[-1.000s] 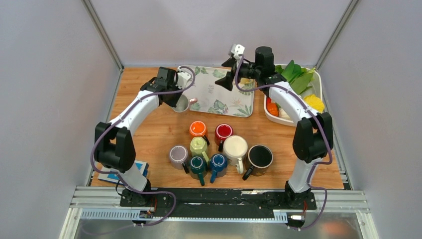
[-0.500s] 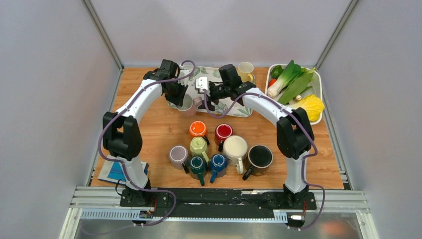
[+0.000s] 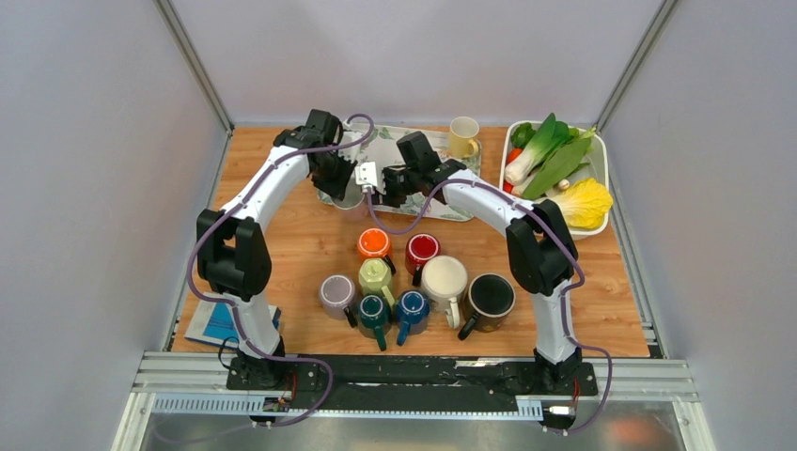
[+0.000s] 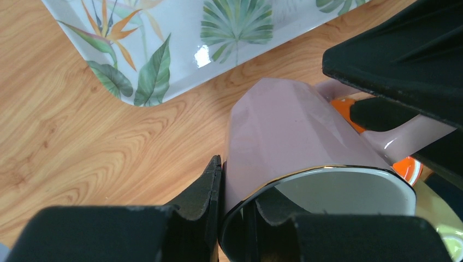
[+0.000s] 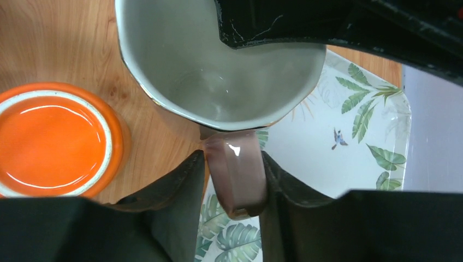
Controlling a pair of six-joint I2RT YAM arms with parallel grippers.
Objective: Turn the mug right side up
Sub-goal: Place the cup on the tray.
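The pink mug [image 4: 284, 136] is just off the leafy tray's [image 4: 164, 33] corner; my left gripper [image 4: 232, 192] pinches its rim, and my right gripper [image 5: 233, 176] is closing on its handle.

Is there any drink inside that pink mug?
No, the right wrist view looks straight into the mug, and its glossy inside is bare.

The right gripper [image 5: 235, 164] is no longer raised over the far side of the tray [image 4: 164, 33]. It now sits lower and further left, at the mug [image 4: 284, 131], its jaws closing on both sides of the handle [image 5: 236, 180]. The yellow mug [image 3: 462, 137], hidden behind that arm before, now shows.
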